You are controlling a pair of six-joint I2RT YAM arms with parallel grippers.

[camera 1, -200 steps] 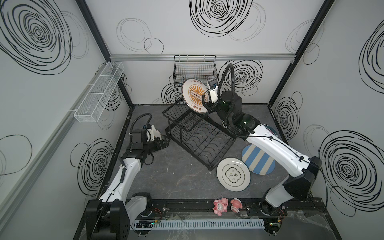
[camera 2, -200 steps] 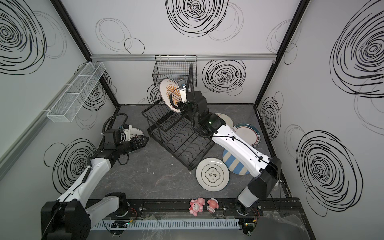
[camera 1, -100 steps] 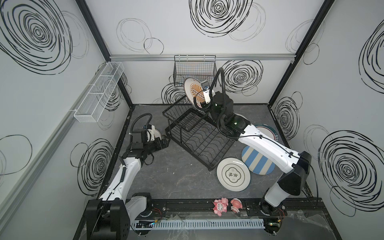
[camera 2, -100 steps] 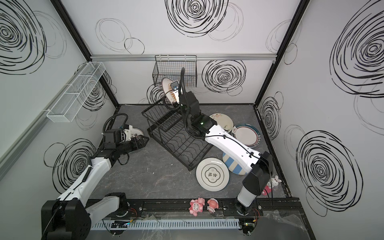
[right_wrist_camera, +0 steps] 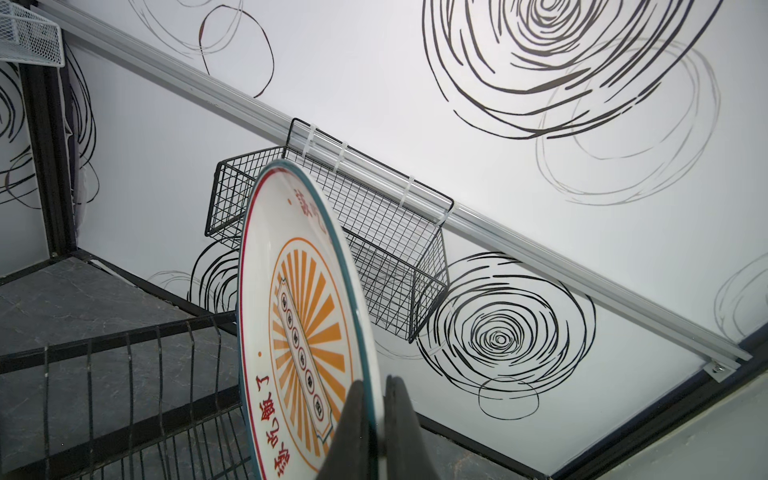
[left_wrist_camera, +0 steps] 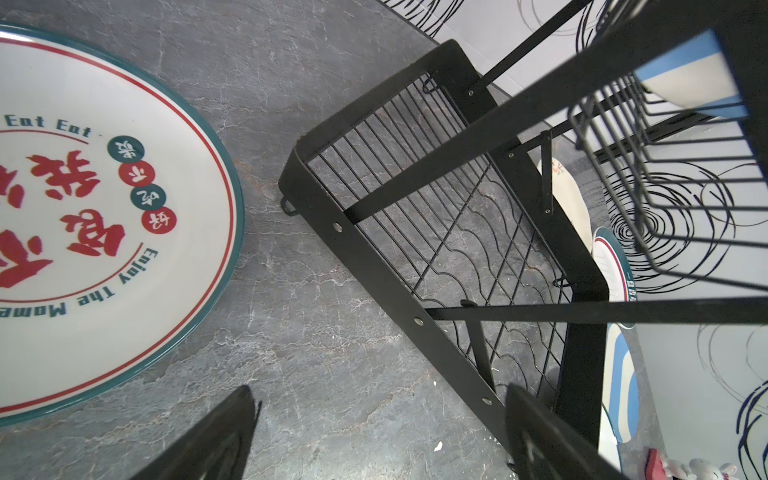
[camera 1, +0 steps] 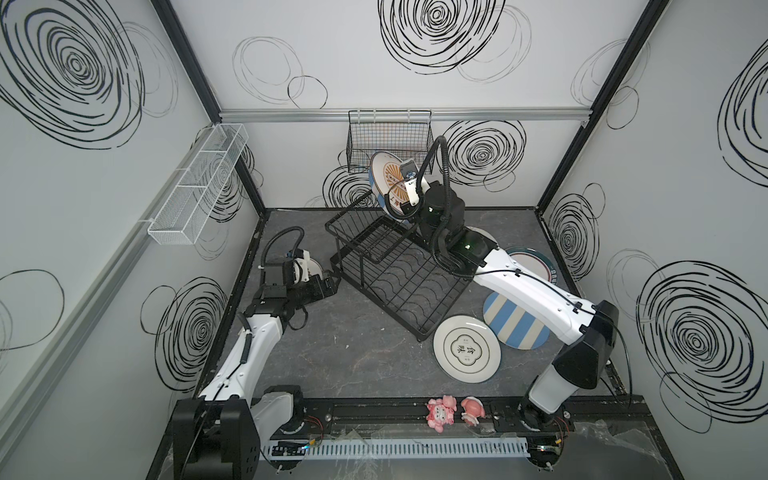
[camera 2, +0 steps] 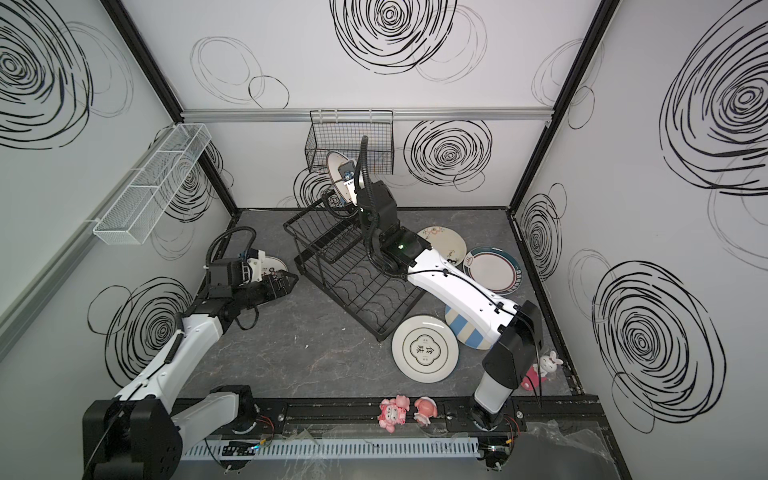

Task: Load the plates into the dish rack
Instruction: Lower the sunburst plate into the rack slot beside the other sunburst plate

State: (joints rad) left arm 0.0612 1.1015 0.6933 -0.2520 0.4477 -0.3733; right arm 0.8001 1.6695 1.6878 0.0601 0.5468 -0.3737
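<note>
Right wrist view: right gripper (right_wrist_camera: 376, 424) clamps sunburst plate (right_wrist_camera: 303, 316), seemingly over dish rack (left_wrist_camera: 378, 274); left gripper (left_wrist_camera: 377, 399) gapes wide.

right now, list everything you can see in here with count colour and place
dish rack: 1, black, mid-table
sunburst plate: 1, orange, held upright over the dish rack's far end
medallion plate: 1, white and green, at the dish rack's near corner
striped plate: 1, blue and cream, beside the medallion plate
teal-rim plate: 1, white, right of the dish rack
drawings plate: 1, cream, beside the teal-rim plate
red-lettered plate: 1, white, left of the dish rack
wire basket: 1, black, back wall
mesh basket: 1, white, left wall
pink figurines: 2, pink, front rail
rabbit figurine: 1, white, front right corner
left claw: 1, black, open by the dish rack
right claw: 1, black, shut on the sunburst plate
</note>
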